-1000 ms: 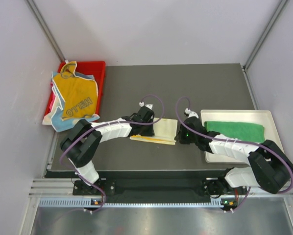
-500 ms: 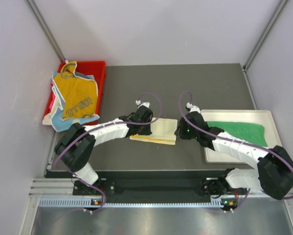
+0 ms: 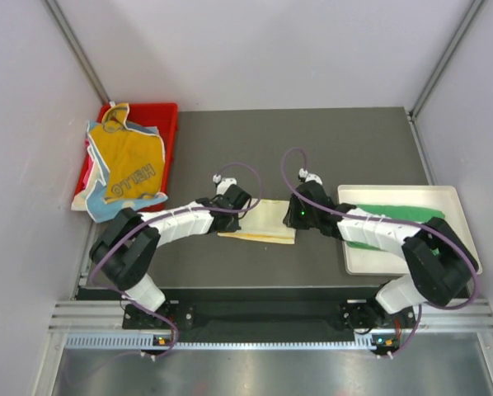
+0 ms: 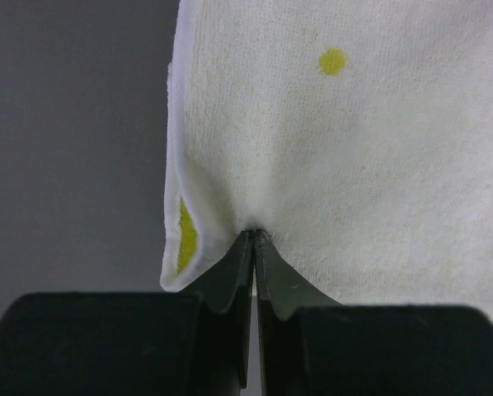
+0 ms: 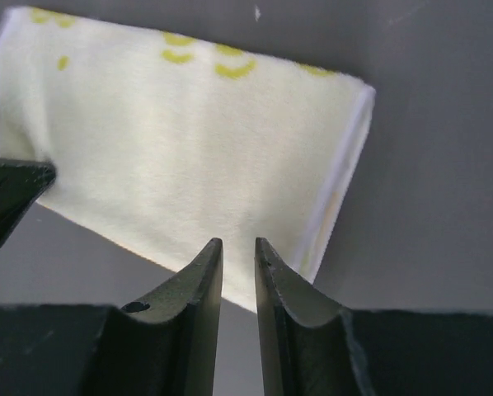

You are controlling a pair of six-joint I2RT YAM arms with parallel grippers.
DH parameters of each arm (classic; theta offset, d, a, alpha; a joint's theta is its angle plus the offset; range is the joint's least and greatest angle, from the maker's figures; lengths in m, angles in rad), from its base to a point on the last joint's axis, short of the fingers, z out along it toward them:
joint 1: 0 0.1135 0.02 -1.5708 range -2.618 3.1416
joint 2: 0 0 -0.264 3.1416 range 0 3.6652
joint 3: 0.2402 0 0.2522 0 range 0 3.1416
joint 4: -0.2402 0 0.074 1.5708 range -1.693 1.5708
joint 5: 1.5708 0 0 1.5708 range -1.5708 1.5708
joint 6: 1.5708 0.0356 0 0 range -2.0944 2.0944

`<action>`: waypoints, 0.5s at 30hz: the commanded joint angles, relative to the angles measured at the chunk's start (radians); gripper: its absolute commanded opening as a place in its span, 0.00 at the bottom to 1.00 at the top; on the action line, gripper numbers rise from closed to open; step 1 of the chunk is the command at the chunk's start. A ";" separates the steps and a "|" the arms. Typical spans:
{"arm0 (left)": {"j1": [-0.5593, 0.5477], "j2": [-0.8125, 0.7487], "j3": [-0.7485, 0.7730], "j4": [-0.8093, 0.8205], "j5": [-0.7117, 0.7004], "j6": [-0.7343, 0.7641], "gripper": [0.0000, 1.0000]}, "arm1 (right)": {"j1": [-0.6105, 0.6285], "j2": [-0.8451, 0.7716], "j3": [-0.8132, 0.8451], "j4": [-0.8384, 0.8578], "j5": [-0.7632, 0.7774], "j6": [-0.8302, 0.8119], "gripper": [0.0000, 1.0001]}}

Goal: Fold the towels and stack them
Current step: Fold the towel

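Seen from above, the folded yellow towel point(image 3: 261, 221) lies mid-table point(image 3: 329, 140), its long axis running side to side. You have the left gripper point(image 3: 243, 205) at its left end and the right gripper point(image 3: 295, 216) at its right end. In the left wrist view, the fingers point(image 4: 230, 272) are pressed together, resting on top of the towel near its edge. In the right wrist view, the fingers point(image 5: 193, 280) stand a slit apart at the towel's edge, and you cannot tell whether they grip it.

Yellow-dotted cream towel point(image 3: 263, 219), green towel point(image 3: 411, 213), red bin point(image 3: 169, 132)
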State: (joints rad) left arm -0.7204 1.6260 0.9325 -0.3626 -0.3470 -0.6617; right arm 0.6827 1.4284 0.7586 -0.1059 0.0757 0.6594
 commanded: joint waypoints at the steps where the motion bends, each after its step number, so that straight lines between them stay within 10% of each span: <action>1: 0.006 -0.014 -0.086 0.026 0.002 -0.044 0.09 | 0.021 0.041 -0.051 0.078 -0.034 0.032 0.22; 15: 0.006 -0.155 -0.153 0.047 0.075 -0.046 0.08 | 0.020 0.005 -0.094 0.012 -0.022 0.059 0.21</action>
State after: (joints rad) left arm -0.7139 1.5272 0.7681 -0.2413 -0.3149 -0.7277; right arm 0.6857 1.4883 0.6674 -0.0525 0.0441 0.7097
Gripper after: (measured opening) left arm 0.079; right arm 0.207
